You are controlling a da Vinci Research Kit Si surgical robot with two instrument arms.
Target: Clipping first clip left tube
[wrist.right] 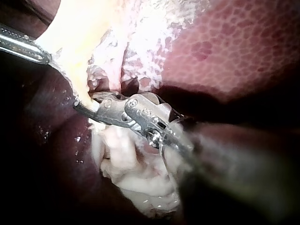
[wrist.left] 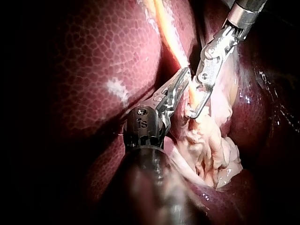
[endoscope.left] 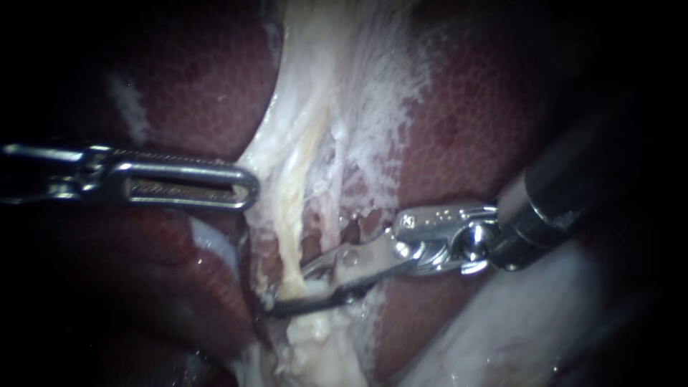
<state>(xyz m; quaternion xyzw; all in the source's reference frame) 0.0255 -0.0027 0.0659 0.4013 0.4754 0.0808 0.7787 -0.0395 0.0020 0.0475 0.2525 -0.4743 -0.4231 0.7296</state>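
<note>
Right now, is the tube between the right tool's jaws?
Yes: the right tool has a jaw on either side of the pale tube.

Light is brightest on the pale tissue (endoscope.left: pixel 337 107), and the surroundings sink into black. Glare glints off the right instrument (endoscope.left: pixel 290 289) and wet liver (endoscope.left: pixel 466 143).

The tube (endoscope.left: pixel 288 236) passes crosswise between the jaws of the right instrument (endoscope.left: pixel 285 292), which stand apart, one on either side of it. The left instrument (endoscope.left: pixel 251 188) lies opposite the right instrument, further along the tube. Its tip rests against the tissue sheet (endoscope.left: pixel 322 72) beside the tube. The liver (endoscope.left: pixel 466 143) lies behind both instruments.
</note>
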